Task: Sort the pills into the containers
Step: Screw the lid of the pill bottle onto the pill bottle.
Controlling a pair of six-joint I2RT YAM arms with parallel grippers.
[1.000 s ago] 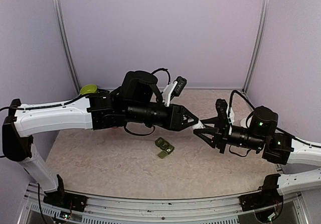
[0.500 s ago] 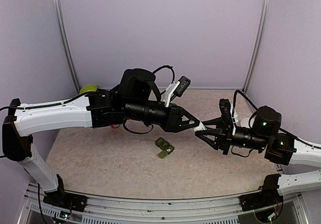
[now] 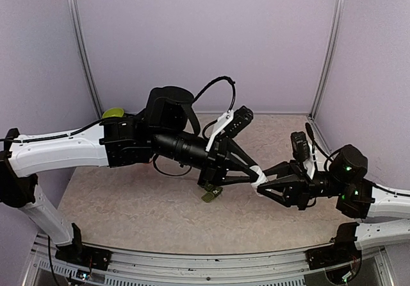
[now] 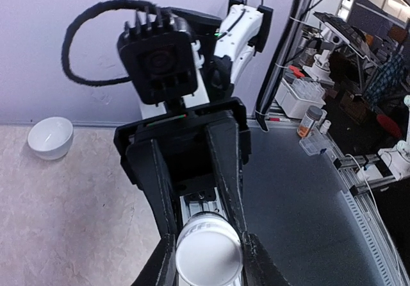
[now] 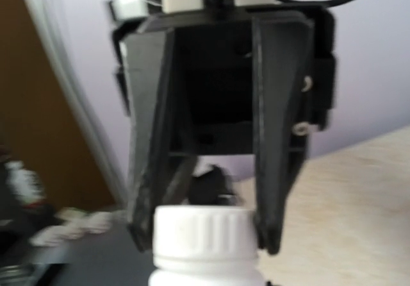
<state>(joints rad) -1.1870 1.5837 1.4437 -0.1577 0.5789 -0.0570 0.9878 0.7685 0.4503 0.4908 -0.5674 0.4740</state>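
**Two Grippers Gripping One White Bottle**

The beige, marble-patterned table [image 3: 128, 202] is lying under both arms. The left gripper [image 3: 254, 172] is clamping its black fingers on the ribbed cap of a small, smooth white bottle [image 5: 202, 235]. The right gripper [image 3: 261, 186] is pinching the bottle's body from the opposite end. The containers [image 3: 210, 196], a dark green plastic strip, are resting on the table at 8 o'clock from the bottle, partly hidden under the left wrist. Any lid marks are too small to read.

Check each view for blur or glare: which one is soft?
Right wrist view is soft throughout, with the white bottle and backdrop smeared; left wrist view is sharp, the white bowl crisp; top external view is sharp and evenly lit, with no glare.
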